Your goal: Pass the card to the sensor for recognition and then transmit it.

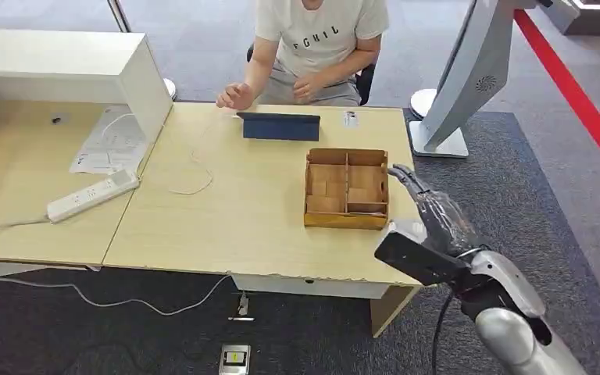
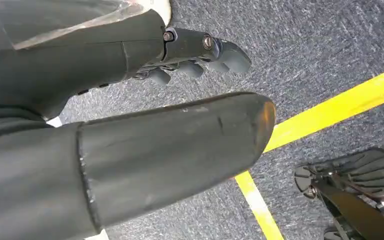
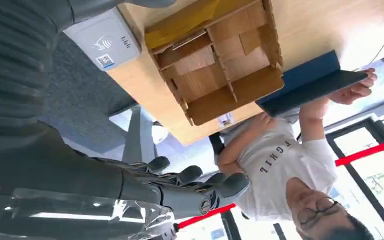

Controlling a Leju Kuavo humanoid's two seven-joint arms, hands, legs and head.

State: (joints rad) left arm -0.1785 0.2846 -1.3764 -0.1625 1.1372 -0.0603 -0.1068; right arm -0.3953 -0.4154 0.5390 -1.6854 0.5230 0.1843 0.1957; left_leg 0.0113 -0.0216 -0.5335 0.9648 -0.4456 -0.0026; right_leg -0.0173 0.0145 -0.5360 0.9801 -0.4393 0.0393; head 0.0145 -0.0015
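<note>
A pale wooden surface (image 1: 226, 226) fills the middle of the room as seen from the robot's head. At about four o'clock on it sits a brown divided cardboard box (image 1: 347, 188). The right hand (image 1: 430, 207) hovers just beside the box's three o'clock side, off the surface's edge, fingers stretched forward and apart, holding nothing. The right wrist view shows a white card sensor (image 3: 103, 40) with a wave symbol lying at the surface's near corner, beside the box. One compartment there seems to hold a pale flat piece (image 3: 189, 40), which may be the card, though I cannot tell for sure.

At twelve o'clock a seated person (image 1: 316, 47) rests both hands at the far edge, next to a dark blue tablet case (image 1: 280, 126). A white power strip (image 1: 92, 195) lies at nine o'clock.

The left hand (image 2: 195, 55) hangs over grey carpet with a yellow line (image 2: 325, 112), fingers loosely curled in on nothing.

By my reading, the task is at its start: the reach toward the box. The next move calls for dipping the fingers into the right compartment and pinching the card by its edge.
</note>
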